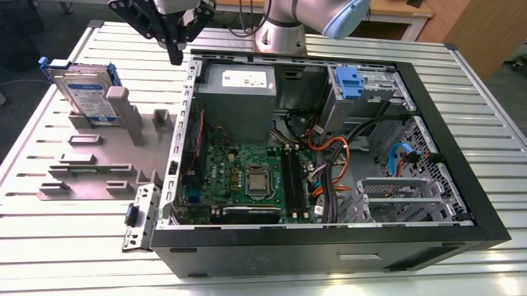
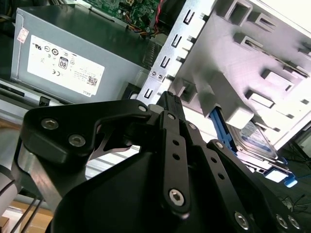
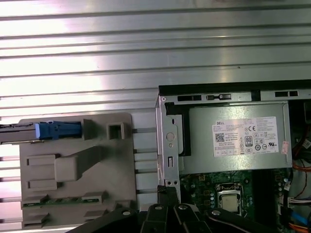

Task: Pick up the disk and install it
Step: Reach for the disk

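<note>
The disk, a silver drive with a blue-and-white label in a blue carrier, stands on edge in a slot of the grey holder at the exterior view's left. It appears edge-on in the first wrist view and behind the fingers in the second wrist view. My gripper hangs shut and holds nothing, above the rear corner of the open computer case, to the right of the disk and apart from it. Its black fingertips sit pressed together.
The open case holds a grey power supply with a white sticker, a green motherboard, cables, and a drive bay with a blue latch. The grey holder has several other slots. Everything rests on a ribbed metal table.
</note>
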